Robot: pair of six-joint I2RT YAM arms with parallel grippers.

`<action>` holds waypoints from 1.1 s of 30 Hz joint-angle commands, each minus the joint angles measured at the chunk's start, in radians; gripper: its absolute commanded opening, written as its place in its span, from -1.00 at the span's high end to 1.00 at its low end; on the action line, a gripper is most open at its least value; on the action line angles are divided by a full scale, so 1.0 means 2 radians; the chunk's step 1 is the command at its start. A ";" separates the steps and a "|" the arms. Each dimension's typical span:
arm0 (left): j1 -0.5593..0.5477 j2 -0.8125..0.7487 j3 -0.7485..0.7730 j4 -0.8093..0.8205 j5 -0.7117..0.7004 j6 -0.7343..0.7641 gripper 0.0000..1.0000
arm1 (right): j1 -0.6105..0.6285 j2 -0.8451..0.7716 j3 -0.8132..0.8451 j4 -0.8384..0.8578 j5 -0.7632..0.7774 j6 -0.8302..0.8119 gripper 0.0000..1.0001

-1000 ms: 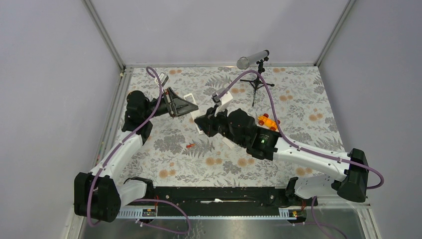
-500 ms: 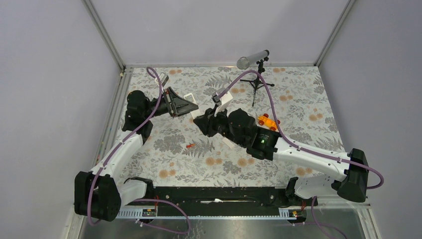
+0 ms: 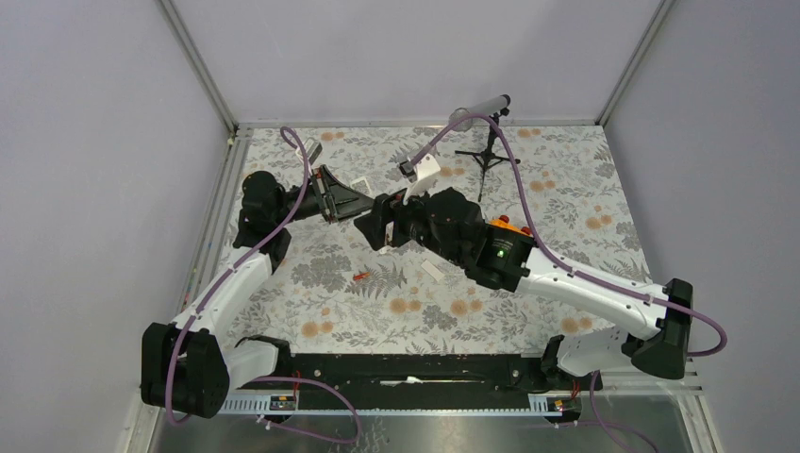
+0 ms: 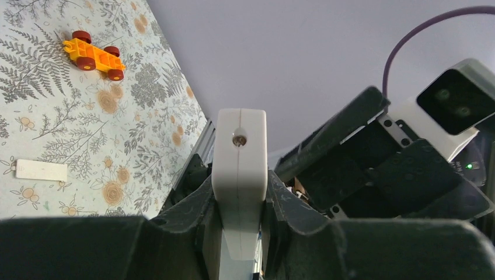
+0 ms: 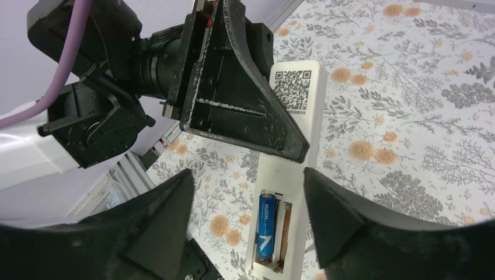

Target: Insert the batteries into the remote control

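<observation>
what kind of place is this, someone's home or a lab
Probably a robot lab test cell: a left arm and right arm bolted at the near edge of the table, plain grey walls on metal posts enclosing it, and a small tripod at the back.

The remote control [image 5: 284, 175] is smooth white plastic, not shiny. The blue battery [image 5: 266, 224] looks glossy. The surface [image 5: 408, 116] has a matt flowery cover.

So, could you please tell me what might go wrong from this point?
The blue battery lies in the open compartment of the remote, so a tilt could spill it. The open right claw is close to the remote and may knock it in the left claw. The loose red battery is tiny and may be hard to grasp.
</observation>
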 commanded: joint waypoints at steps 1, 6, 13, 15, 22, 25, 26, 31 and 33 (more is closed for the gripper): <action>-0.002 0.000 0.018 0.036 0.003 0.003 1.00 | -0.008 0.005 0.072 -0.075 0.024 0.023 -0.62; -0.001 -0.003 0.021 0.041 -0.021 0.009 1.00 | -0.027 -0.019 0.094 -0.133 0.059 0.093 -0.99; 0.000 -0.025 0.008 0.091 -0.077 -0.033 1.00 | -0.082 -0.030 0.064 -0.138 -0.025 0.258 -0.99; 0.000 -0.029 0.003 0.105 -0.085 -0.052 1.00 | -0.083 -0.029 0.052 -0.108 -0.046 0.288 -0.99; 0.000 -0.046 -0.017 0.134 -0.123 -0.093 1.00 | -0.084 -0.025 0.045 -0.093 -0.062 0.345 -0.99; 0.000 -0.051 -0.023 0.142 -0.135 -0.102 1.00 | -0.085 -0.025 0.016 -0.026 -0.089 0.370 -0.99; -0.001 -0.051 -0.024 0.145 -0.137 -0.104 1.00 | -0.085 -0.026 0.003 0.004 -0.098 0.379 -0.99; -0.002 -0.064 -0.030 0.144 -0.149 -0.103 1.00 | -0.085 -0.020 -0.011 0.027 -0.109 0.395 -0.81; -0.003 -0.067 -0.031 0.143 -0.152 -0.098 1.00 | -0.085 -0.022 -0.016 0.028 -0.107 0.395 -0.77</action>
